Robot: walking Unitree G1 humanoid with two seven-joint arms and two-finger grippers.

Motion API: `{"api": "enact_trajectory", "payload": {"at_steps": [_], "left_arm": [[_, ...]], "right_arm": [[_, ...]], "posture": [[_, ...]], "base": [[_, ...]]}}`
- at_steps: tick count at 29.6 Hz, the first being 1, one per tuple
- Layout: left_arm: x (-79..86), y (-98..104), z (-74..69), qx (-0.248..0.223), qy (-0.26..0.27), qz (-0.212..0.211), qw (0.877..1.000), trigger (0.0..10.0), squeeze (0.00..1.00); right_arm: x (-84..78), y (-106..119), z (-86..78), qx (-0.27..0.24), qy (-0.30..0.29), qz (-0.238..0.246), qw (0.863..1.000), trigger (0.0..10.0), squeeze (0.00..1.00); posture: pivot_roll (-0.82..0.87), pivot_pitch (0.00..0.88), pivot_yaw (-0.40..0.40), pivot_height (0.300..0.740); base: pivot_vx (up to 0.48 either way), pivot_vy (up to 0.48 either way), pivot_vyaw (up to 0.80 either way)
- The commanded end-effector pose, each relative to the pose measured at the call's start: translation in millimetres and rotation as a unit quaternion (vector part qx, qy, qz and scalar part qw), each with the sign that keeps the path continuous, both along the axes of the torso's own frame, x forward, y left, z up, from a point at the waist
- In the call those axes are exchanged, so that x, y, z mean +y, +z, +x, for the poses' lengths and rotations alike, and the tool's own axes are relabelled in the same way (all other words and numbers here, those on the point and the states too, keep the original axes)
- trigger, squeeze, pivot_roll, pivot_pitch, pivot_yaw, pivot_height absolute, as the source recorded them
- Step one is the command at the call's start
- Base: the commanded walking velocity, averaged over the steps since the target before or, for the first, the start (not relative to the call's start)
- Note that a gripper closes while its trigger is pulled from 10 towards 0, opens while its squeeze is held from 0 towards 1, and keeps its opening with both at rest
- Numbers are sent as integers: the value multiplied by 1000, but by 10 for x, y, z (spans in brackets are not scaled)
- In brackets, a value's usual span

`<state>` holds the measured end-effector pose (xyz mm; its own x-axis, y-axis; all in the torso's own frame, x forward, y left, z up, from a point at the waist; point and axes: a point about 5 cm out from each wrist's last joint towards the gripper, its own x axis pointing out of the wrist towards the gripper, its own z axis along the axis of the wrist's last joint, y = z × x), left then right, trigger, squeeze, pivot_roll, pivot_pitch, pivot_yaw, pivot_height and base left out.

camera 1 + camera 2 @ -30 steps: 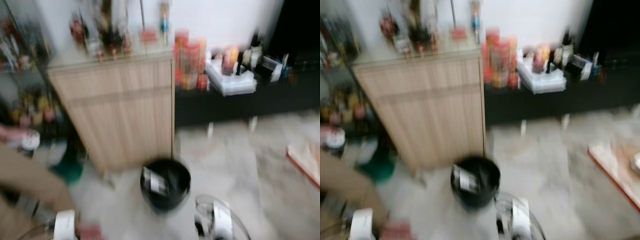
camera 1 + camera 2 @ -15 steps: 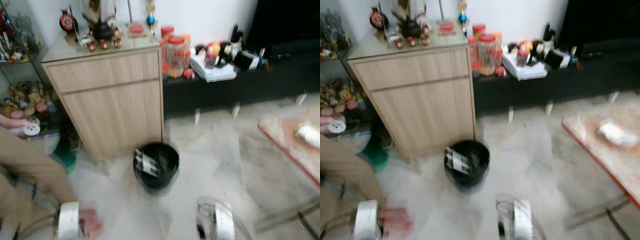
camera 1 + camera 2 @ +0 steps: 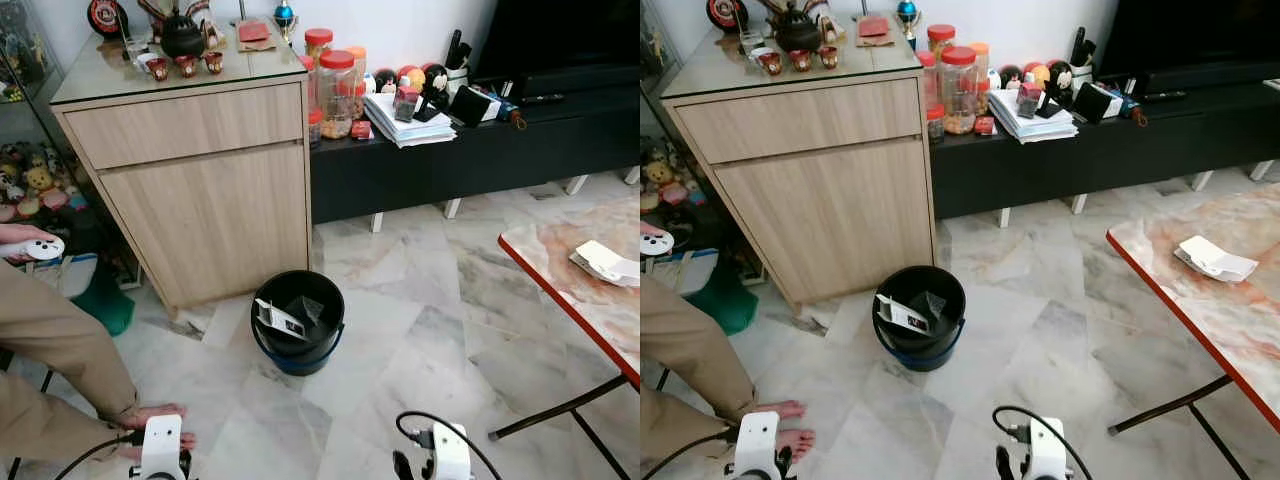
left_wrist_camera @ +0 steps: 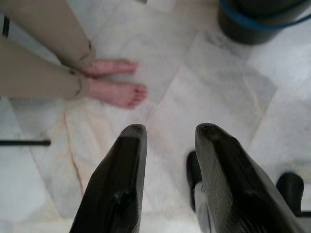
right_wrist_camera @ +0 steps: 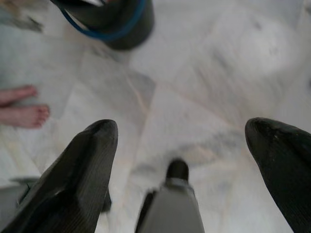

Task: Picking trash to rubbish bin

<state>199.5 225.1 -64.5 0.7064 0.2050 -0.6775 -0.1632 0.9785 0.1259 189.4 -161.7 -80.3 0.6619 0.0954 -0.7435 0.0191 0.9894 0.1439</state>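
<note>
Person: sitting at the left edge of the head view, bare feet resting on the marble floor.
Left pincer: hanging low over the floor, fingers a narrow gap apart, gripping nothing.
Rubbish bin: standing at centre frame before the wooden cabinet, holding scraps, well ahead of both pincers.
Right pincer: hanging with fingers spread wide, empty.
Trash: white crumpled paper lying on the desk at the right edge, well apart from the pincers.

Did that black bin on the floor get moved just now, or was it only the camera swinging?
No. The black bin sits just off the front right corner of the wooden cabinet, as before; the camera moved.
</note>
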Motion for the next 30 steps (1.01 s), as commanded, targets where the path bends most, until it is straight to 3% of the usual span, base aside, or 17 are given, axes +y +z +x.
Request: {"api": "enact_trajectory", "payload": {"at_steps": [1, 5, 22, 30], "left_arm": [[6, 0, -2, 0, 1, 1, 1000, 10000, 0], [43, 6, -7, 1, 1, 5, 1000, 10000, 0], [253, 47, -18, 7, 42, 20, 999, 10000, 0], [293, 63, -8, 11, 34, 27, 999, 10000, 0]], "right_arm": [[25, 17, 32, -7, 8, 0, 1000, 10000, 0], [79, 67, 134, -19, 5, 6, 1000, 10000, 0], [108, 52, 121, -9, -4, 7, 1000, 10000, 0], [179, 37, 105, 0, -6, 12, 1000, 10000, 0]], "posture": [[-105, 55, -31, 740], [-100, 27, -26, 740], [-92, 0, -6, 740], [-92, 0, 37, 740]], "base": [[0, 0, 0], [0, 0, 0], [0, 0, 0], [0, 0, -788]]}}
